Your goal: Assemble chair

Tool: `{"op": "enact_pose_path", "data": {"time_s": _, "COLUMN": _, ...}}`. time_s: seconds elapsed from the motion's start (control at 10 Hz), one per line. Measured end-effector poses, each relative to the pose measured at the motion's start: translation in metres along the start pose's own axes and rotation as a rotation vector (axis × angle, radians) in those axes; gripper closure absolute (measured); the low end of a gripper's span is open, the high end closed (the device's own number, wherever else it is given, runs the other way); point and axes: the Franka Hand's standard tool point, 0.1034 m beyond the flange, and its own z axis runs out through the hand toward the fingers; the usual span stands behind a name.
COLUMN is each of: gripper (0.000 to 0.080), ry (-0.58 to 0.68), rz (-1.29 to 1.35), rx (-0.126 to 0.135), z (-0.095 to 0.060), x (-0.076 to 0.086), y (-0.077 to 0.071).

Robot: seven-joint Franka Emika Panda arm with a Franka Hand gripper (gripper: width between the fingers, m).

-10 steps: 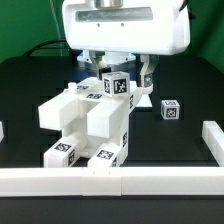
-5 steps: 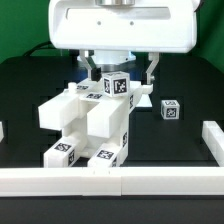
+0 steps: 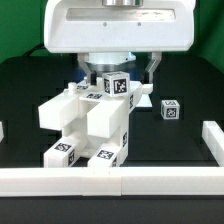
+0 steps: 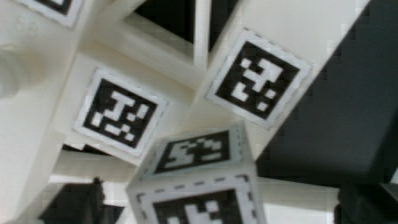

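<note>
**chair build: claw parked wide over the top block**

the matte white blocky plastic chair, only partly built by the look of it, is seen in the middle of the black table top. it is set just behind the long white border rail at the front. a small loose white cube with a tag is left lying apart from it, on the exterior view's right.

the two-finger gripper is held right above the chair's upper tagged block. the jaws are spread wide, one finger to each side, and nothing looks clamped. in the wrist view white plastic, square black-and-white tags, both black fingertips and some dark table are shown, very close up, so contact can't be judged from there.

handling, as a guess: the parts are probably stiff, hard and fairly light. the smooth matte faces mean a bit of slip should be expected. nothing looks fragile, but it can't be told how firmly the pieces are seated. the stack could be knocked out of line if it's bumped. a hold is best taken across two flat opposite sides of the upper tagged block, squarely and not on a corner.

against the earlier frame, the white hand housing is shown wider and slightly further toward the exterior view's left. so it has been turned, at about the same height. the jaws are no narrower, and the chair and cube haven't been shifted.
</note>
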Motion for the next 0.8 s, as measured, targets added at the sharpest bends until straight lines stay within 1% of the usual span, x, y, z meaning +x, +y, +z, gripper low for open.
{"op": "enact_pose_path", "data": {"time_s": 0.1, "gripper": 0.0151, "ry": 0.001, "rz": -0.081, "rx": -0.002, "z": 0.0010, "x": -0.0014, "y": 0.0016}}
{"op": "enact_pose_path", "data": {"time_s": 0.2, "gripper": 0.0151, "ry": 0.002, "rz": -0.054, "rx": 0.001, "z": 0.0012, "x": -0.0017, "y": 0.0021}}
{"op": "enact_pose_path", "data": {"time_s": 0.4, "gripper": 0.0418, "ry": 0.002, "rz": -0.056, "rx": 0.001, "z": 0.0012, "x": -0.0017, "y": 0.0022}}
{"op": "enact_pose_path", "data": {"time_s": 0.5, "gripper": 0.0418, "ry": 0.002, "rz": -0.056, "rx": 0.001, "z": 0.0012, "x": -0.0017, "y": 0.0022}}
{"op": "enact_pose_path", "data": {"time_s": 0.6, "gripper": 0.0514, "ry": 0.002, "rz": -0.056, "rx": 0.001, "z": 0.0011, "x": -0.0016, "y": 0.0023}}
{"op": "enact_pose_path", "data": {"time_s": 0.8, "gripper": 0.0514, "ry": 0.002, "rz": -0.045, "rx": 0.001, "z": 0.0011, "x": -0.0017, "y": 0.0023}}
